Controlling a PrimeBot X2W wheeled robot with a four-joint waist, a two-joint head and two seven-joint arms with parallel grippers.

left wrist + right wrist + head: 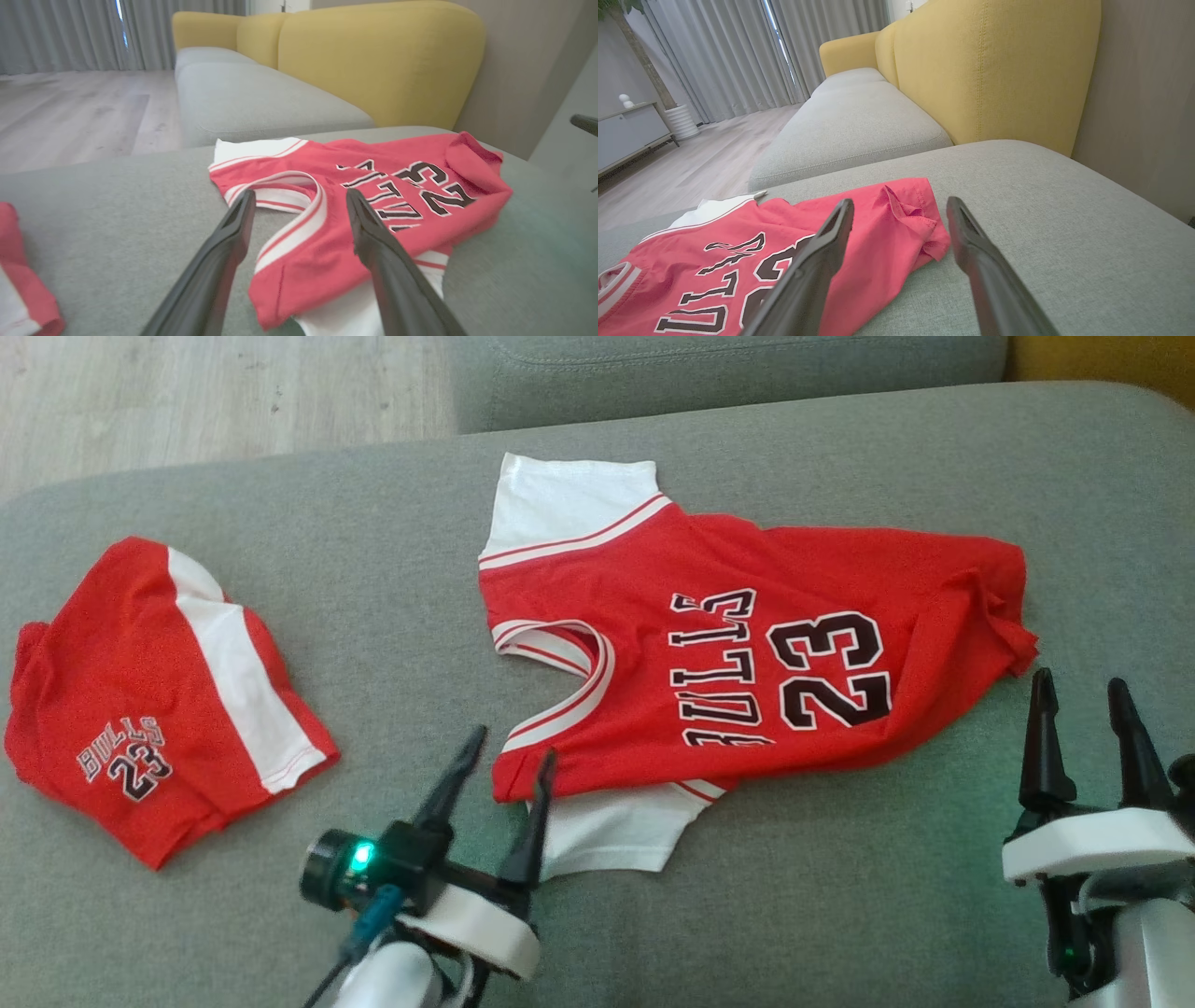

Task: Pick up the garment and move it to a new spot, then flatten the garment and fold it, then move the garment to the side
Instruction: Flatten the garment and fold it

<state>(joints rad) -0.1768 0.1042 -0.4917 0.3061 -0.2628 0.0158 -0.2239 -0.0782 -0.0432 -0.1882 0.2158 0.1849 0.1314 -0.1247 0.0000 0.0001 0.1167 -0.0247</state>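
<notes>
Our left gripper (pixel 513 747) and right gripper (pixel 1079 683), fingers apart, flank the red Bulls jersey (pixel 747 663) lying rumpled on the grey sofa cushion (pixel 840 877), where pinching a single layer could, we judge, bunch it further.

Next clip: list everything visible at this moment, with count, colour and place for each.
jersey: one, red with white sleeves and black "BULLS 23", spread on the middle of the grey cushion
shorts: one, red with a white stripe, on the cushion's left
grey cushion: one, grey, under both garments
sofa seat: one, grey, beyond the cushion
sofa backrest: one, yellow, behind the seat
floor: one, pale wood, far left
curtains: count unclear, grey, far end of the room
cabinet: one, pale grey, on the floor by the curtains
left end effector: one, dark fingers, open, at the jersey's near shoulder
right end effector: one, dark fingers, open, beside the jersey's bunched hem
</notes>
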